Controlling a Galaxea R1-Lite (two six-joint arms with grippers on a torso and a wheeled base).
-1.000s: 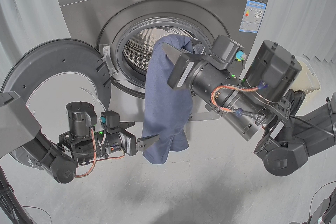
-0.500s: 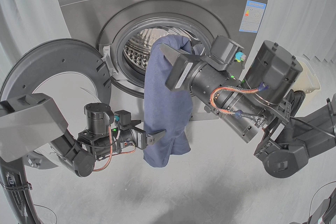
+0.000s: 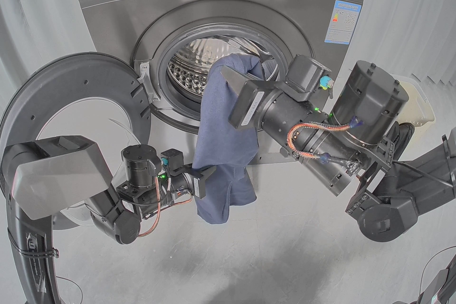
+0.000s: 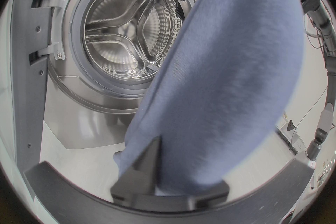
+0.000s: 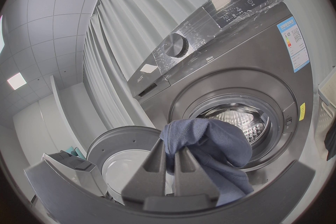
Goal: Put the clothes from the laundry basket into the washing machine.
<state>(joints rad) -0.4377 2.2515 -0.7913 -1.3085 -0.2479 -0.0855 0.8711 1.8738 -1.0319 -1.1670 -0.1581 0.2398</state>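
Grey floor (image 3: 294, 262), pleated curtain (image 3: 33, 10) behind washing machine (image 3: 123, 20).

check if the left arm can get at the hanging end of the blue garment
Probably yes: the left tool is already closing on the lower part of the blue garment, which hangs free from the right tool before the washing machine, with nothing between them.

A soft slate-blue garment (image 3: 223, 138) hangs limp from the right gripper (image 3: 227, 73), which pinches its bunched top, its lower folds reaching the left gripper (image 3: 209, 174), while the grey washing machine (image 3: 123, 10) stands just beyond both, its round door (image 3: 71, 81) swung wide.
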